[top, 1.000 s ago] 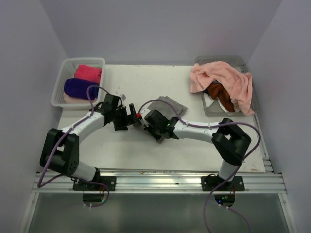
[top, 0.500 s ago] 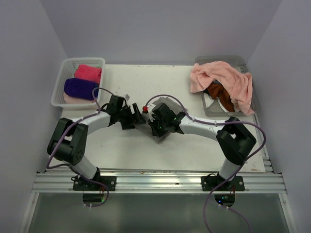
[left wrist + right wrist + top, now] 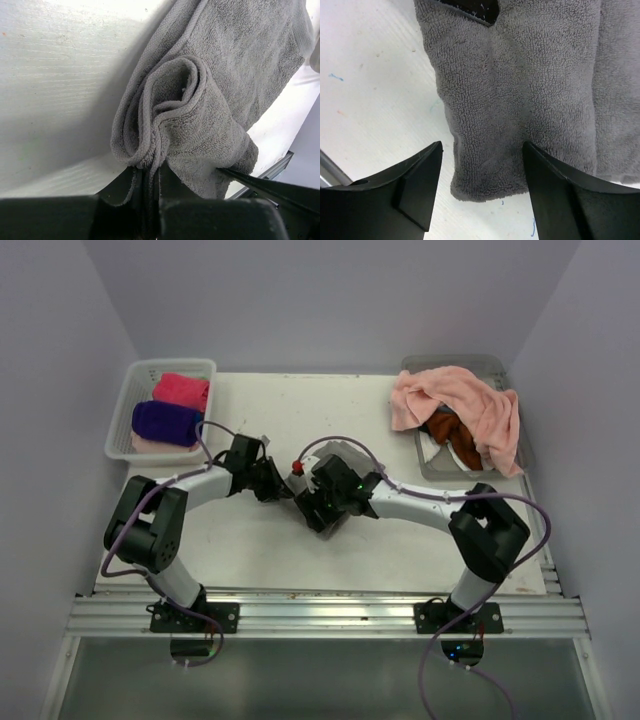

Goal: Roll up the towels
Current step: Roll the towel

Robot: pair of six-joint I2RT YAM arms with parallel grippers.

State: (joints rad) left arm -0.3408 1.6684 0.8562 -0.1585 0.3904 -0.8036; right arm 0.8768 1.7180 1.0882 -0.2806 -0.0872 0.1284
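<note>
In the top external view, the left gripper [image 3: 278, 483] and the right gripper [image 3: 312, 506] meet nose to nose near the middle of the white table [image 3: 300, 405]. The soft grey terry towel [image 3: 350, 452] is mostly hidden under the right gripper's wrist and shows only just beyond it. Well off to the left gripper's left, a white plastic basket [image 3: 122, 420] holds a rolled hot pink towel [image 3: 182, 390] and a rolled purple towel [image 3: 165, 423]. Far to the right gripper's right, a loose salmon pink towel [image 3: 470, 400] drapes over a pale basket [image 3: 440, 468].

In the left wrist view, the left gripper [image 3: 150, 187] is clenched on the grey terry towel [image 3: 200, 125], with cloth pinched between its two black fingers. Just ahead of them the towel curls into a loose, partly wound spiral on the table.

In the right wrist view, the right gripper [image 3: 482, 187] hangs released, its black fingers [image 3: 415, 185] spread wide and grasping nothing. The grey terry towel [image 3: 520, 100] lies on the table ahead of them, its near end between the fingertips.
</note>
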